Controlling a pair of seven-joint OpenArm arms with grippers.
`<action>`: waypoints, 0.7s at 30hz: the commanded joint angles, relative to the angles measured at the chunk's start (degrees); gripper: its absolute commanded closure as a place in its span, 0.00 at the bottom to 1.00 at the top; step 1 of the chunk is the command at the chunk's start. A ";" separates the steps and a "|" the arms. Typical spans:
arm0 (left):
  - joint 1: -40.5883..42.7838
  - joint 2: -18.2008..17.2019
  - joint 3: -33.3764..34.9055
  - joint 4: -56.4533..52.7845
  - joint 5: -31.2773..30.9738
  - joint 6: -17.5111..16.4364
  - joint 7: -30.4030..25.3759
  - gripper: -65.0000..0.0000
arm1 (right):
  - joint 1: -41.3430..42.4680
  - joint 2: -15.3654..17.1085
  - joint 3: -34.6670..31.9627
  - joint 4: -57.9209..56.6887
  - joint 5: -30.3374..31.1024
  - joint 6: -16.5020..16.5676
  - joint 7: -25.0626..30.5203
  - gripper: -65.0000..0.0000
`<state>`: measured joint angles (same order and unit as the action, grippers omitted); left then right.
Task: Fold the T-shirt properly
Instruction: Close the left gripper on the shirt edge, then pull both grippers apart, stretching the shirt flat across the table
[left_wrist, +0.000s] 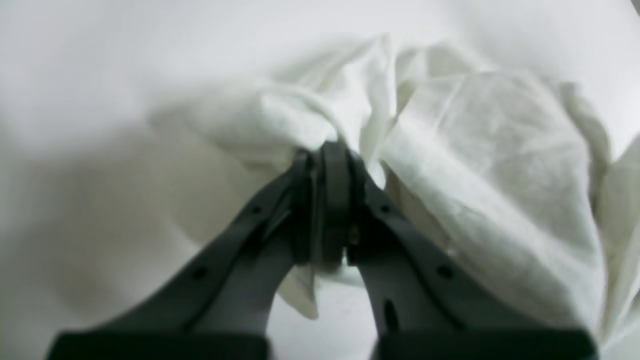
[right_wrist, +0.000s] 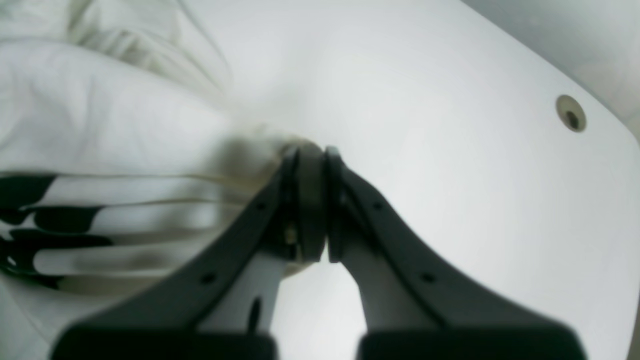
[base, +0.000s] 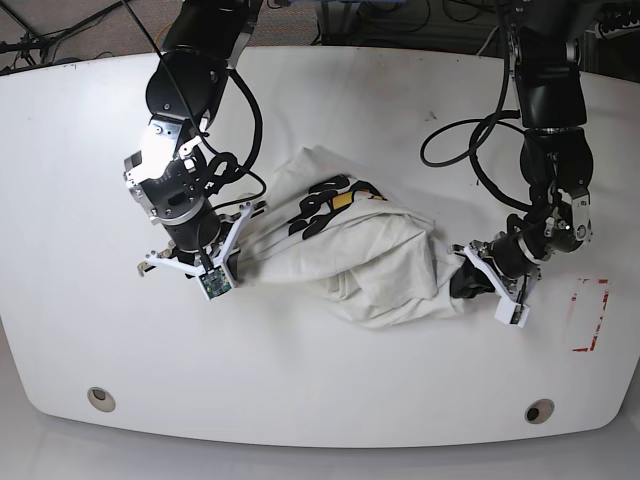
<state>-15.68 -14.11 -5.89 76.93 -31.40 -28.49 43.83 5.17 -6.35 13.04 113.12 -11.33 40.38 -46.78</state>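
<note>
Fingers (left_wrist: 336, 165) of the left gripper (left_wrist: 327, 150) are pressed together on a bunched fold of the cream, wrinkled cotton T-shirt (left_wrist: 490, 165), with cloth puffing out above the dark tips toward twelve and two o'clock in the left wrist view. Over on the other arm, the right gripper (right_wrist: 309, 150) has its dark fingers (right_wrist: 310, 190) likewise clamped tight, pinching a gathered edge of the same T-shirt (right_wrist: 100, 120), whose fabric spreads away toward nine and ten o'clock in the right wrist view; black printed marks (right_wrist: 30, 220) show on the cloth at about eight o'clock there. Seen from the base view, the T-shirt (base: 370, 260) lies crumpled near the middle of the white rounded table (base: 320, 390), stretched between the two arms: the right gripper (base: 232, 262) holds its nine o'clock end and the left gripper (base: 462, 275) holds its three o'clock end. A black print with a small yellow-orange patch (base: 343, 199) shows on the upper part of the cloth, toward eleven o'clock from its centre. A red-outlined rectangle (base: 590, 315) is marked on the table near the edge at three o'clock, well apart from the cloth. Round holes (base: 99, 397) sit in the tabletop at seven and five o'clock.
</note>
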 joint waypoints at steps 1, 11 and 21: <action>-0.10 -2.29 -1.45 6.28 -0.91 -0.12 -0.89 1.00 | 2.52 -0.11 0.81 0.95 0.56 -0.38 1.73 0.98; 0.25 -8.00 -2.33 19.29 -1.00 -0.12 0.61 1.00 | 12.37 0.24 2.04 -1.16 0.39 -0.38 -1.52 0.98; -3.79 -12.75 -3.30 25.98 -0.82 -0.12 0.69 1.00 | 22.83 2.53 1.95 -6.97 0.21 -0.38 -1.87 0.98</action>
<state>-17.21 -24.73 -7.84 100.77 -31.31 -28.56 46.50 24.62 -4.43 14.96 106.80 -11.60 40.36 -49.98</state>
